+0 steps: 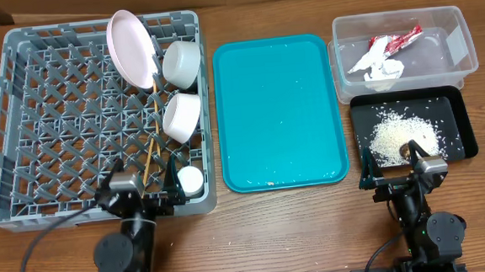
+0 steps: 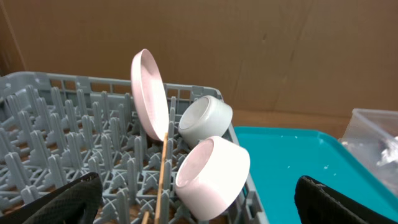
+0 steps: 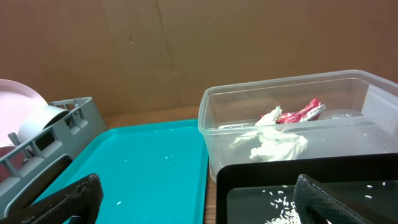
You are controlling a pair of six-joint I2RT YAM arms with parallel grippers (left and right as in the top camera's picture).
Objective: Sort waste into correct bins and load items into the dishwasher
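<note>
The grey dish rack holds the pinkish plate on edge, two white bowls, a small white cup and two wooden chopsticks. The clear tub holds the red-and-white wrapper and the white napkin. The black tray holds white rice and a brown lump. My left gripper is open and empty over the rack's front edge; in the left wrist view it faces the plate and bowls. My right gripper is open and empty at the black tray's front edge.
A flat teal tray lies between the rack and the bins, with a few stray rice grains on it. A brown cardboard wall stands behind the table. Bare wooden table lies in front.
</note>
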